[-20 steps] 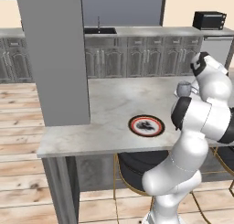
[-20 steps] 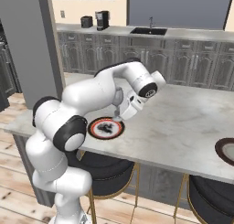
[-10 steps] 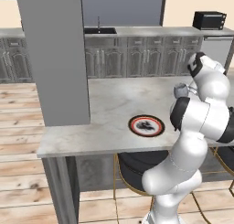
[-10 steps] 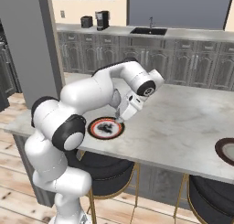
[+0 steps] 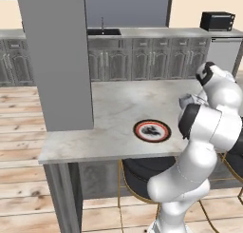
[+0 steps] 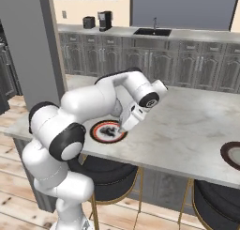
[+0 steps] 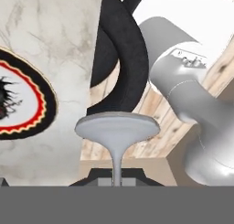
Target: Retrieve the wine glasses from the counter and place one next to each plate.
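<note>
The tool [image 7: 117, 175] pinches the thin stem of a wine glass [image 7: 117, 127], whose round foot points away from the hand camera. The glass hangs above the front edge of the marble table [image 7: 55, 45], just beside the red-rimmed plate [image 7: 23, 102]. From the right base camera, the tool [image 6: 125, 126] hovers over that plate [image 6: 108, 132]; a second, dark-rimmed plate [image 6: 231, 155] lies well apart along the table [image 6: 187, 126].

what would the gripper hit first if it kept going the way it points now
Likely the marble counter edge beside the red-orange plate. The gripper holds a wine glass by its stem, so the glass's foot would arrive first; depth is unclear.
</note>
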